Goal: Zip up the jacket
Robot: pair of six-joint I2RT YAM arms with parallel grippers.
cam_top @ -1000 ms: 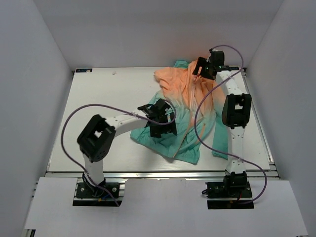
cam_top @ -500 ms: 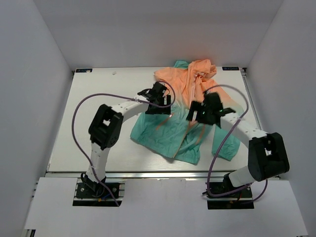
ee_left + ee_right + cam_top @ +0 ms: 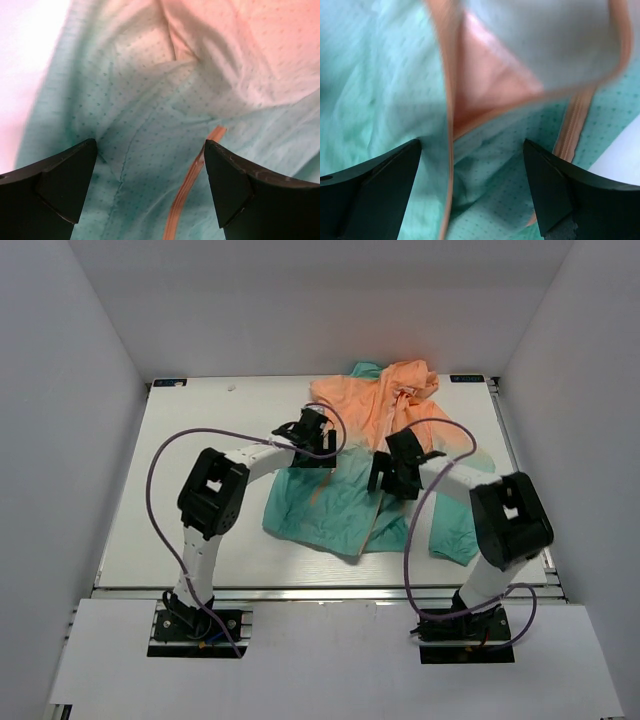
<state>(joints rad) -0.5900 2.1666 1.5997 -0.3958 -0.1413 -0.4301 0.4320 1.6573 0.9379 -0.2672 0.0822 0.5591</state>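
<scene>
The jacket (image 3: 350, 500) lies crumpled on the table, orange at the back and teal toward the front, its front partly open. My left gripper (image 3: 312, 440) hovers open over the jacket's left side. In the left wrist view the left gripper (image 3: 150, 150) shows dotted teal cloth and an orange zipper strip (image 3: 192, 185) between its fingers. My right gripper (image 3: 392, 475) is open over the jacket's middle. In the right wrist view the right gripper (image 3: 472, 145) frames a folded teal flap with an orange zipper edge (image 3: 445, 125) and a second strip (image 3: 575, 125). Neither holds anything.
The white table (image 3: 200, 460) is boxed in by white walls on the left, back and right. Purple cables (image 3: 165, 455) loop above both arms. The jacket's right sleeve (image 3: 460, 530) lies near the right arm's elbow.
The right gripper has swung from the hood at the back down to the jacket's middle. The left gripper moved from the teal hem toward the back. The hood now lies bunched up.
</scene>
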